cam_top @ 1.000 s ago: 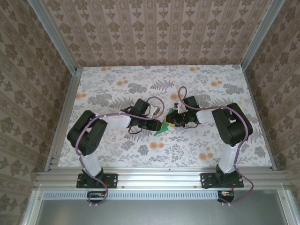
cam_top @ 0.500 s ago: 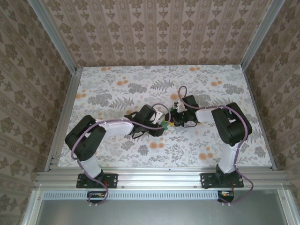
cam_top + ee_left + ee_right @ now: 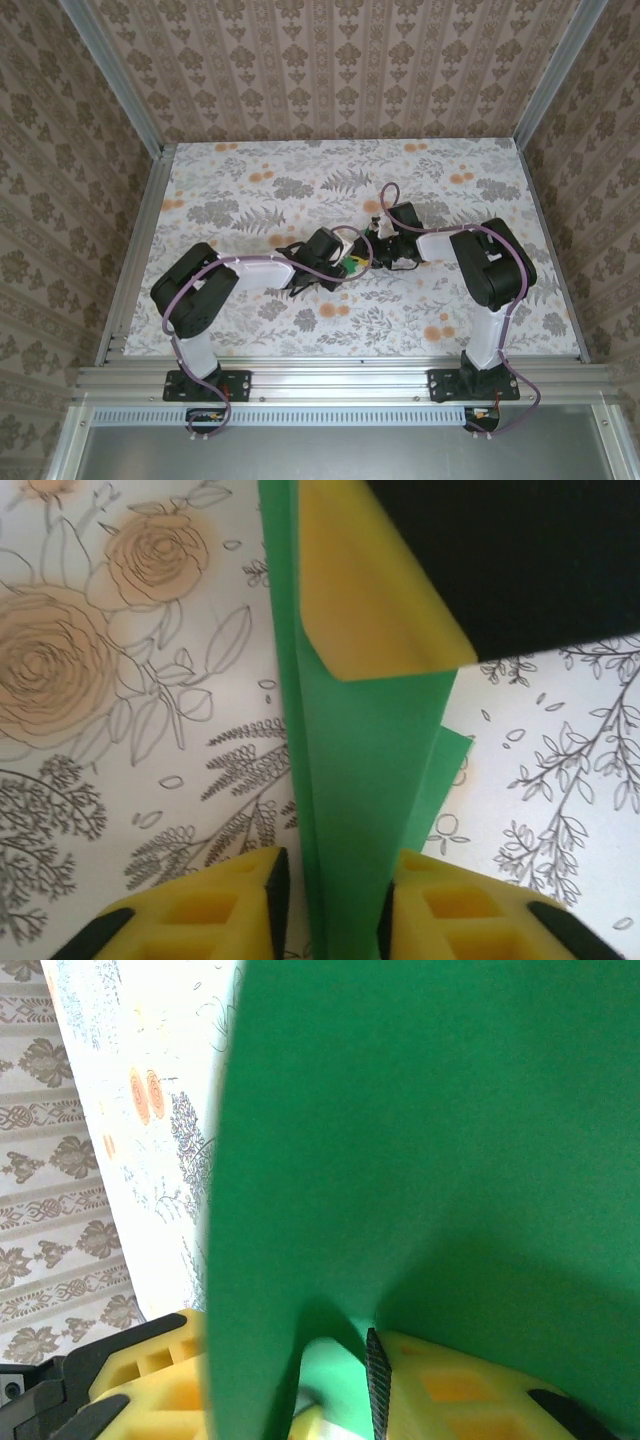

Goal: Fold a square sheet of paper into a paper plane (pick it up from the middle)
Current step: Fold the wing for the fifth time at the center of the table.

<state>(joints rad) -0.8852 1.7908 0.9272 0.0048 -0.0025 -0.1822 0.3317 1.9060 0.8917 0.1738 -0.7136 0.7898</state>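
Now | left gripper (image 3: 332, 880), right gripper (image 3: 300, 1370): yellow foam pads (image 3: 200, 915) part open at smooth, creased green paper (image 3: 350, 770).

left gripper (image 3: 335, 905) closing on green paper (image 3: 350, 780) | right gripper (image 3: 335, 1380) part open at it | arms reach inward, tips meeting

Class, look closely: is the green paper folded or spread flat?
Folded. The green paper is a narrow strip with a long crease and overlapping layers, one peeking out beside it.

Floral-patterned tabletop (image 3: 250, 190), white ground, grey leaves, orange blooms, aluminium-framed edges
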